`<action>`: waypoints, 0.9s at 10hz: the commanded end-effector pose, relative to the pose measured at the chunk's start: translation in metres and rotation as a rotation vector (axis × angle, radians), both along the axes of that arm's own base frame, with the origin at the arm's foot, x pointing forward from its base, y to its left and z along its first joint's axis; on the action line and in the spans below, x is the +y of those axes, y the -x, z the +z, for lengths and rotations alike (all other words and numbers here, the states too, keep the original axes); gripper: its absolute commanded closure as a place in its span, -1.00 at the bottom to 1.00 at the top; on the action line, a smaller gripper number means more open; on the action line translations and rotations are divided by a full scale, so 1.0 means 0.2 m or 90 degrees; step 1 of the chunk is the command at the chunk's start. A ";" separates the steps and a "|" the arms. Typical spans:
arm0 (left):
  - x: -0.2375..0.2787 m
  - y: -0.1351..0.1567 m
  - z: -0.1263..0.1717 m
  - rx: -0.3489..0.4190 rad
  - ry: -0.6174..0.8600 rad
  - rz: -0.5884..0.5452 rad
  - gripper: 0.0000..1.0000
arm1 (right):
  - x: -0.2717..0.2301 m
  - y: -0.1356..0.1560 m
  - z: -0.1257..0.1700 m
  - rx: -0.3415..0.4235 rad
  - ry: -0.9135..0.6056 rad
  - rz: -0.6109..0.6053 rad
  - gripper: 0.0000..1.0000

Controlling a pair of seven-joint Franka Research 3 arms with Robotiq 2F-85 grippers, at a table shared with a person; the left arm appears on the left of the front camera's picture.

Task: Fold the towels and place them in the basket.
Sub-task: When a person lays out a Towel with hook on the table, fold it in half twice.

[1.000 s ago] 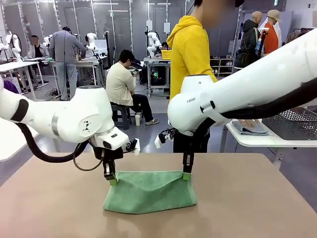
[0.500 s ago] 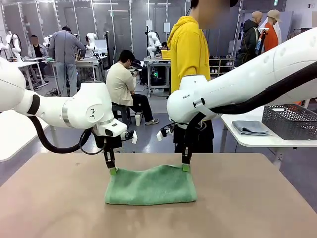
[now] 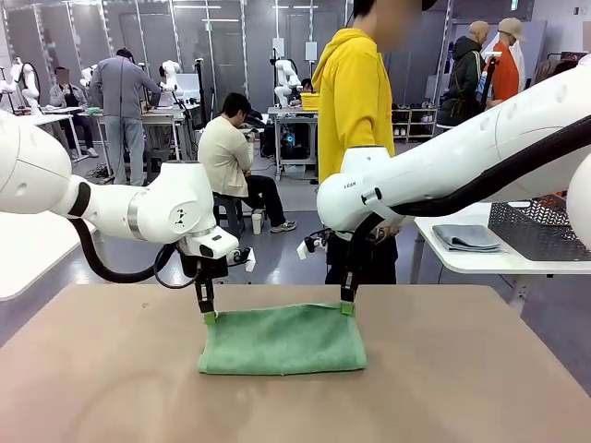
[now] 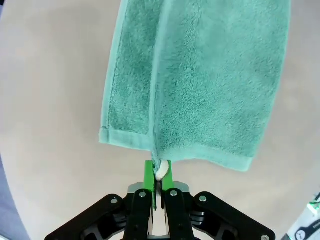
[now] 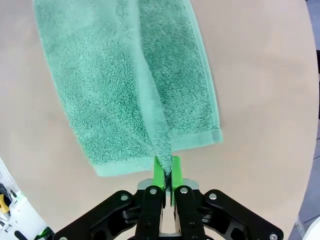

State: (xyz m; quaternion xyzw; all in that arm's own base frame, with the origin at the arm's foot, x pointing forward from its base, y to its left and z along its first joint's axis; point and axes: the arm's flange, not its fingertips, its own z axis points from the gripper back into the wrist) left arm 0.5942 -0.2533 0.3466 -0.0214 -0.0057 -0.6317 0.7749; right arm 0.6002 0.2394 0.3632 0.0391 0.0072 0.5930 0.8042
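Hidden: corners of the mint green terry towel (image 3: pixel 282 340), pinched between pads.
Left gripper (image 3: pixel 209 317): clamped on one corner.
Right gripper (image 3: pixel 347 309): clamped likewise.
Long axis: runs gripper to gripper.

The terry towel (image 3: pixel 282 340) is shown in mint green, the table (image 3: pixel 462 388) in tan. The basket (image 3: pixel 540 231) is patterned with dark grey perforated mesh; a folded towel (image 3: pixel 466 237) is tinted pale grey-blue. The pads (image 4: pixel 148 175) are coloured bright green.

place: robotics lab | cues: left arm (image 3: pixel 138 212), right arm (image 3: pixel 443 171) over table (image 3: pixel 462 388) | benches (image 3: pixel 162 116), people (image 3: pixel 224 152) working, 10 to 11 o'clock | side table (image 3: pixel 480 262), 3 o'clock
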 end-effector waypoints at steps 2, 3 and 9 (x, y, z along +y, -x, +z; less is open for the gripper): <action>0.01 -0.04 -0.01 -0.006 -0.030 -0.055 0.87 | -0.01 -0.05 -0.06 -0.034 0.005 0.026 0.87; 0.01 -0.03 -0.02 -0.010 -0.030 -0.072 0.87 | 0.00 -0.07 -0.07 -0.035 -0.001 0.030 0.87; 0.03 0.01 -0.05 -0.027 0.014 -0.081 0.87 | -0.01 -0.07 -0.15 -0.035 0.001 0.016 0.87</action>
